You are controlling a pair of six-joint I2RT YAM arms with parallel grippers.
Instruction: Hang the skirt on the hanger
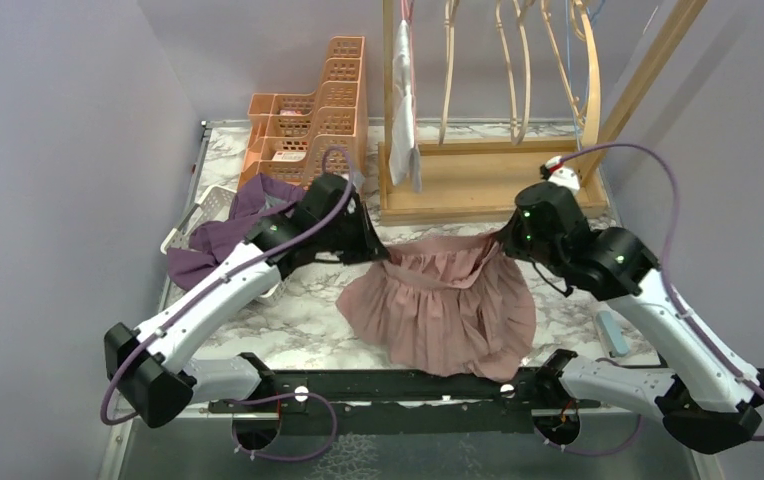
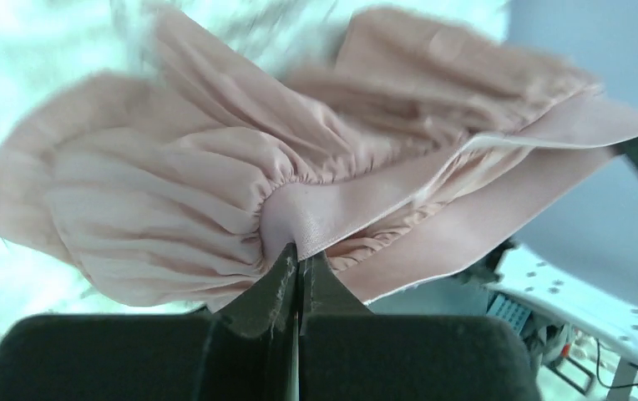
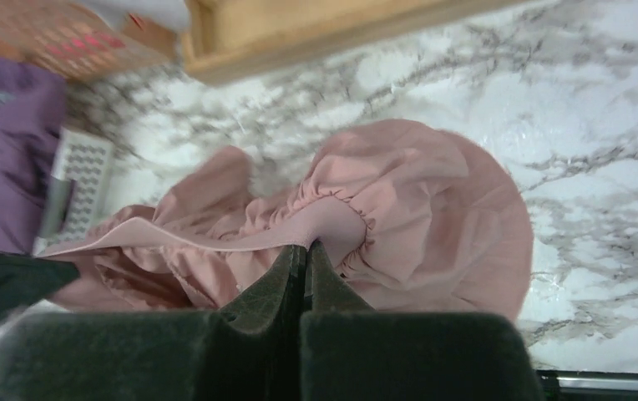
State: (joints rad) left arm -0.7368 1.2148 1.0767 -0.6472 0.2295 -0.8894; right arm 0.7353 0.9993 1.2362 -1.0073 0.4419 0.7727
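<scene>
Marble table point(image 1: 288, 325), hangers point(image 1: 513, 70) at back. Pink skirt point(image 1: 448, 300) mid-table btw the arms, hem toward the arm bases. L gripper point(image 2: 299, 257) pinched tight on waistband point(image 2: 357, 209), left end; R gripper point(image 3: 306, 251) likewise, right end. Purple cloth point(image 1: 223, 235) far left.

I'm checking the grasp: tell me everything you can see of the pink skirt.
The pink skirt is thin pleated fabric gathered into a smooth waistband. It is held up above the marble table, fanning toward the arm bases. The left gripper and the right gripper, both shut, each pinch one end of the waistband.
</scene>
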